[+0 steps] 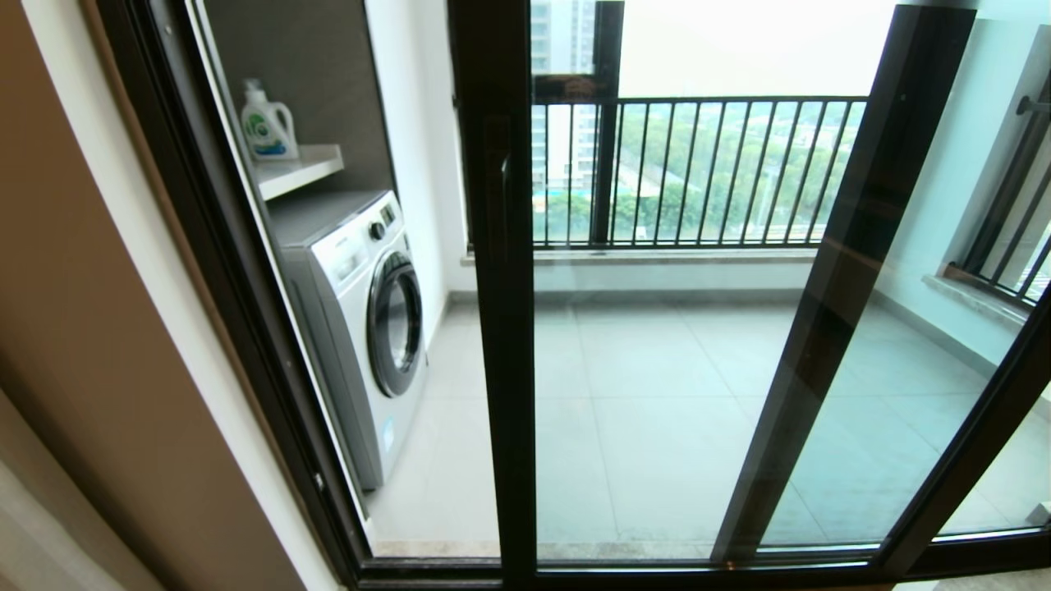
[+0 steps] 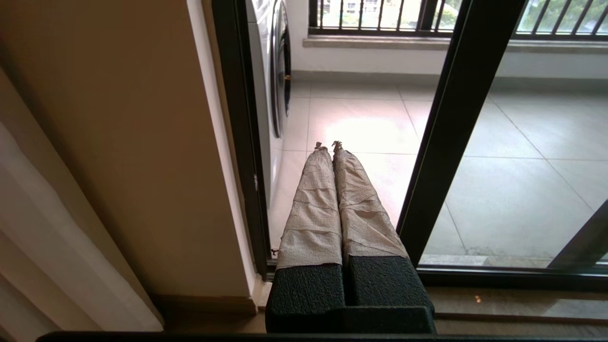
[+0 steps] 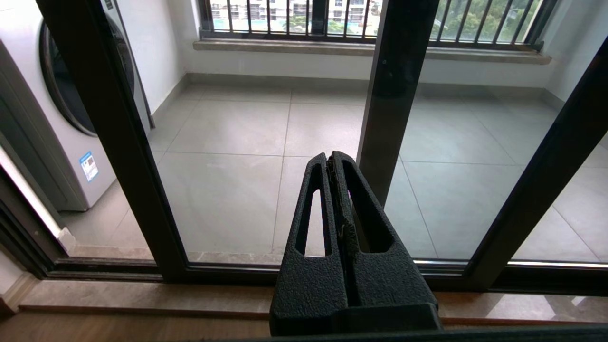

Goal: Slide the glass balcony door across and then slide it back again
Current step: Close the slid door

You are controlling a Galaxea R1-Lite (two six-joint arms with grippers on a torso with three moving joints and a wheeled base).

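Clear glass in a glossy dark metal frame was shown by the glass balcony door [image 1: 657, 394], rough black plastic by the right tool [image 3: 331, 159], and creased cloth-like wrapping by the left tool [image 2: 328, 146].

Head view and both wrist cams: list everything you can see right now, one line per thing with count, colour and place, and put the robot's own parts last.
glass balcony door: one, dark frame, centre, latch on its upright
second glass panel: one, dark frame, right of the door
washing machine: one, white with dark round door, balcony left side
detergent bottle: one, white with green label, on the shelf above the washer
shelf: one, white, above the washer
balcony railing: one, black vertical bars, far side
tiled floor: grey, balcony
beige wall: left of the door frame
left gripper: shut, tape-wrapped fingers, near the frame's left edge
right gripper: shut, black, before the glass
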